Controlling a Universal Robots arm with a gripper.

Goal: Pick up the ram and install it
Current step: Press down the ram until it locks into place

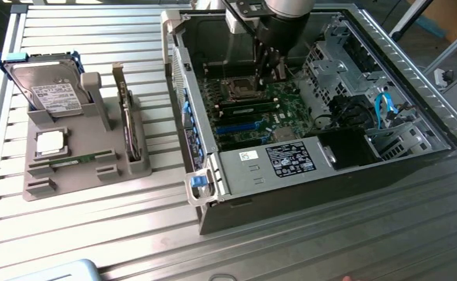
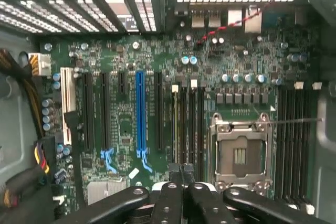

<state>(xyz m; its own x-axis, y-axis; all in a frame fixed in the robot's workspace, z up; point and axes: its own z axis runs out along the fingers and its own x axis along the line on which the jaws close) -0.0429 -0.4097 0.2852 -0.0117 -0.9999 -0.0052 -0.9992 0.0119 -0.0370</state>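
Arm (image 1: 279,12) cut off by upper edge of exterior view; fingertips hidden among motherboard (image 1: 252,108) components inside open computer case (image 1: 307,193). Gripper (image 2: 182,174) cut off by lower edge of wrist view, closed fingers (image 2: 173,177) masking the slot area beneath. Ram (image 1: 84,158) in grey holder (image 1: 72,175), left of exterior view, too small for chip detail. Hard drive (image 1: 53,93) label text too small to read. Power supply (image 1: 291,159) sticker print illegible. Unidentified pale object (image 1: 64,272) cut off at lower left edge of exterior view.
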